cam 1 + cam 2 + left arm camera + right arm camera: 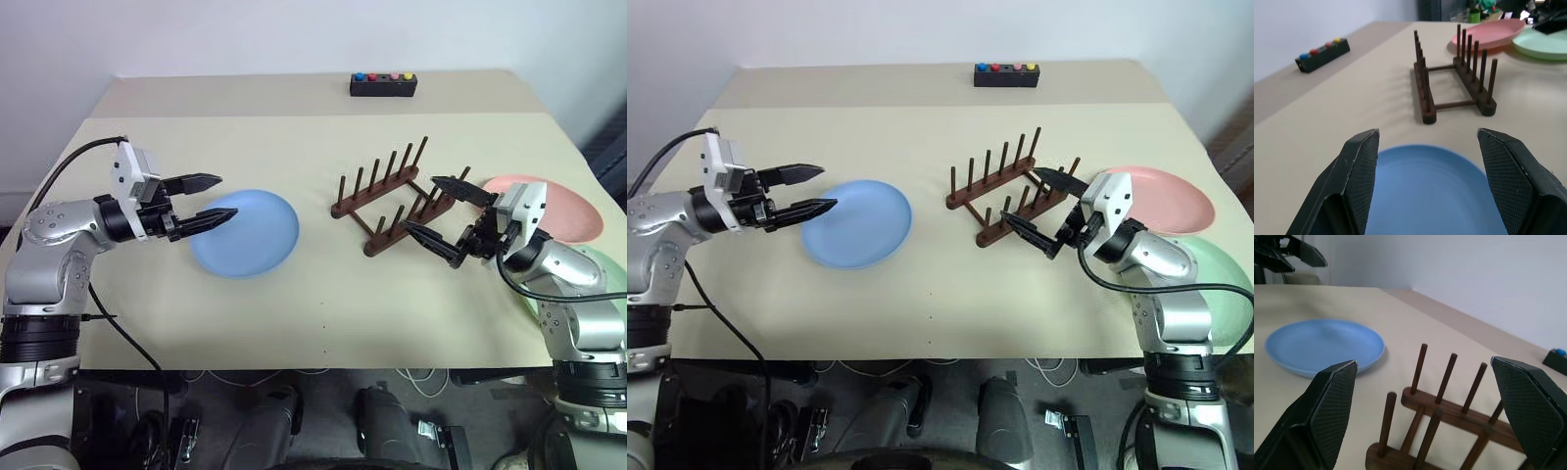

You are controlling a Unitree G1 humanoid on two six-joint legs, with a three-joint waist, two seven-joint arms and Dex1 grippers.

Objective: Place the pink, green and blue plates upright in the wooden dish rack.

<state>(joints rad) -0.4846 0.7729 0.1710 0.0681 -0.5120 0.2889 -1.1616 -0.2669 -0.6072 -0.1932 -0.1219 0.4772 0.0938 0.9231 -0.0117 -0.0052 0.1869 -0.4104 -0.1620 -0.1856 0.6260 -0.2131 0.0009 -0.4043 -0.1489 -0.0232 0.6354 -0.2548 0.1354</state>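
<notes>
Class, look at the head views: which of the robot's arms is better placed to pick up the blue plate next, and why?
Probably the left. The left gripper hangs open at the blue plate's near rim, while the right gripper is open beside the wooden dish rack, with the rack between it and that plate.

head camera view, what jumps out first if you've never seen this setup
The blue plate lies flat, left of centre on the table, with the open left pincer at its left edge. The empty wooden dish rack stands to its right, the open right pincer close beside it. The pink plate and green plate lie at the right edge.
</notes>
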